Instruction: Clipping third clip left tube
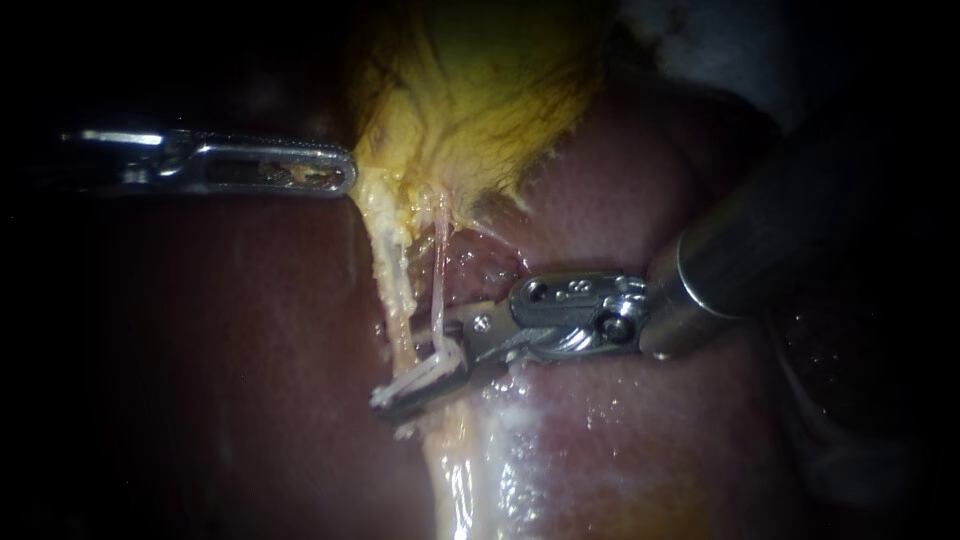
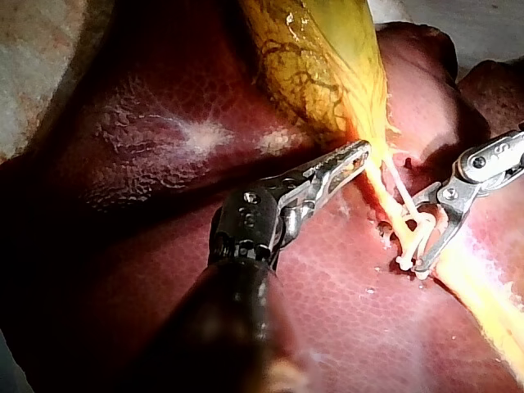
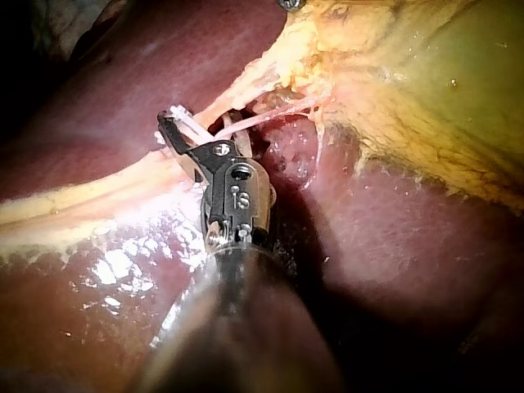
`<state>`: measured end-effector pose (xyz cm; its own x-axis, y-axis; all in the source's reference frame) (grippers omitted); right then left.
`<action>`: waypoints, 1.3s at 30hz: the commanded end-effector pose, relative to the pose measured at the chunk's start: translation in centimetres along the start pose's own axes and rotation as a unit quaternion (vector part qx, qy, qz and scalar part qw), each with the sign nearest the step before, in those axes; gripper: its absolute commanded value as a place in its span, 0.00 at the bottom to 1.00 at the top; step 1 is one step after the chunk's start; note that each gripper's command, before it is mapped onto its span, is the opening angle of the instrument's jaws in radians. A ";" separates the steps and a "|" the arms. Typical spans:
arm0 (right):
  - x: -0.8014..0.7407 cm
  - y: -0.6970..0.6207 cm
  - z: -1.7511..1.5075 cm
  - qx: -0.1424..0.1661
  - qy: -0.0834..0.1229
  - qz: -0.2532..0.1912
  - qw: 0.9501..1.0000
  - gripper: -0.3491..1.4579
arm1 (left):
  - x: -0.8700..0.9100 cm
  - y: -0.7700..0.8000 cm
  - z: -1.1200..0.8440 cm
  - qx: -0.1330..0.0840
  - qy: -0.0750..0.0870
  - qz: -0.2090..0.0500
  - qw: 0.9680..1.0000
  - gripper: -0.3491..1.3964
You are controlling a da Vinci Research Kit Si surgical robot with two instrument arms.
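The yellow gallbladder [image 1: 490, 90] narrows into two strands over the liver [image 1: 220, 360]: a thicker pale left tube [image 1: 397, 290] and a thin pink right tube [image 1: 440, 260]. My right instrument [image 1: 415, 388] comes in from the right, its jaws holding a white clip [image 1: 428, 373] from both sides. The clip straddles the lower end of the left tube. In the left wrist view those jaws [image 2: 413, 255] stand in a V around the clip [image 2: 412, 236] and tube. My left instrument [image 1: 345, 172] lies level, with its jaws shut on the gallbladder's edge near its neck [image 2: 358, 154].
Dark red liver [image 2: 164, 139] surrounds the work site, with wet pale fatty tissue [image 1: 480, 470] running down below the clip. The right instrument's thick shaft [image 1: 740, 260] covers the liver at the right. The edges of the endoscope view are dark.
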<state>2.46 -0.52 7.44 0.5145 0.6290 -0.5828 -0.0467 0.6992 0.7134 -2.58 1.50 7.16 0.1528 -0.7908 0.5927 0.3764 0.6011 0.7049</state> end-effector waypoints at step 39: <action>0.23 0.08 -1.18 0.131 0.074 0.018 0.988 0.49 | 0.00 -0.03 -0.01 0.000 0.000 0.000 1.000 0.00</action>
<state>1.61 0.08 6.89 0.3825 0.7113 -0.5897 0.1743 0.5712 0.8021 -2.57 1.48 7.14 0.1526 -0.7908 0.5927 0.3771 0.6010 0.7047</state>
